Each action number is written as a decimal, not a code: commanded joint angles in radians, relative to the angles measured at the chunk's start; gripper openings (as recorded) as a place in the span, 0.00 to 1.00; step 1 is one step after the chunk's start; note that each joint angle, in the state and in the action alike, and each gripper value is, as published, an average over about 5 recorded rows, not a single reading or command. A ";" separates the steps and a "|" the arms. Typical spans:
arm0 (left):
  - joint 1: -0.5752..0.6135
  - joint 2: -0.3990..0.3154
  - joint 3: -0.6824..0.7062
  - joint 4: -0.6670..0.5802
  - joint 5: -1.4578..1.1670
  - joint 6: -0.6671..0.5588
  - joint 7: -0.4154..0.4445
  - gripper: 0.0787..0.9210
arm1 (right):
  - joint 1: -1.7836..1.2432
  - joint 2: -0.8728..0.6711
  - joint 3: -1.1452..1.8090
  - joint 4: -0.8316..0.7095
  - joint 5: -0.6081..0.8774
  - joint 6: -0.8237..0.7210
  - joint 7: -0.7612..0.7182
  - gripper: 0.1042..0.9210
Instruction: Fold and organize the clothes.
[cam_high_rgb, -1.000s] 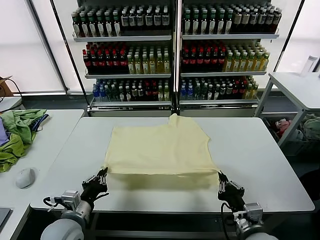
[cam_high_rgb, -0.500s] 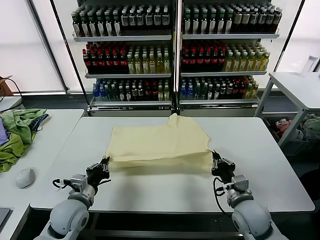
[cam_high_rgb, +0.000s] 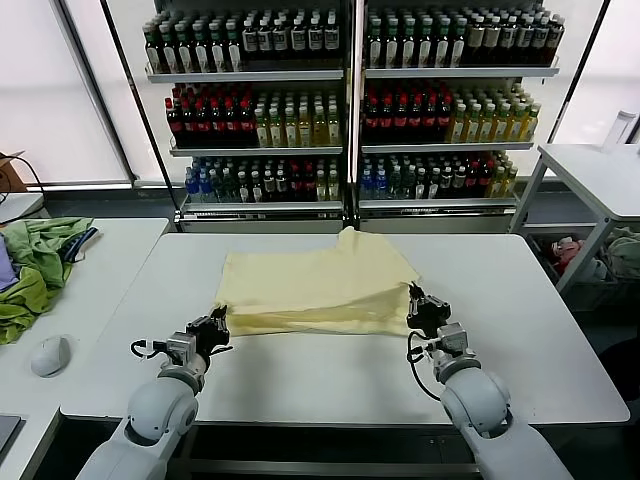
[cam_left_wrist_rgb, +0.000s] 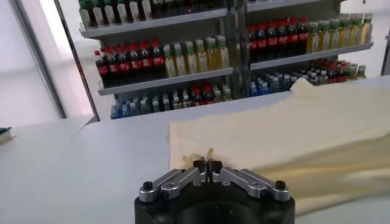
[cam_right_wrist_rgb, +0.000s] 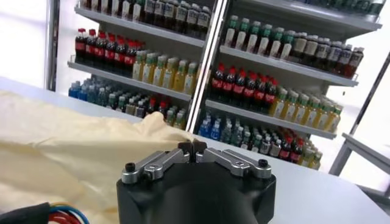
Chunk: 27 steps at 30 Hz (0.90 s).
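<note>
1. Head view: pale yellow T-shirt (cam_high_rgb: 318, 282) lies folded mid-tabletop (cam_high_rgb: 520, 340), its near hem doubled over. The left claw (cam_high_rgb: 213, 328) pinches the near-left corner, and the right claw (cam_high_rgb: 420, 307) sits at the near-right corner. Green garments (cam_high_rgb: 35, 262) lie far left.
2. Left wrist view: left claw (cam_left_wrist_rgb: 208, 164) clamped together on a cloth edge.
3. Right wrist view: right claw (cam_right_wrist_rgb: 192, 147) pressed together; whether it grips cloth I cannot tell.
</note>
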 joint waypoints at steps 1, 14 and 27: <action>-0.050 -0.013 0.021 0.072 0.027 -0.004 0.000 0.06 | 0.041 0.015 -0.026 -0.053 -0.020 0.008 0.001 0.10; 0.023 -0.039 -0.012 0.049 0.058 -0.013 -0.015 0.49 | -0.100 0.013 0.027 0.033 -0.021 -0.020 -0.008 0.55; 0.031 -0.038 -0.039 0.094 0.027 0.011 -0.056 0.75 | -0.138 0.011 0.071 0.006 0.166 -0.133 0.037 0.82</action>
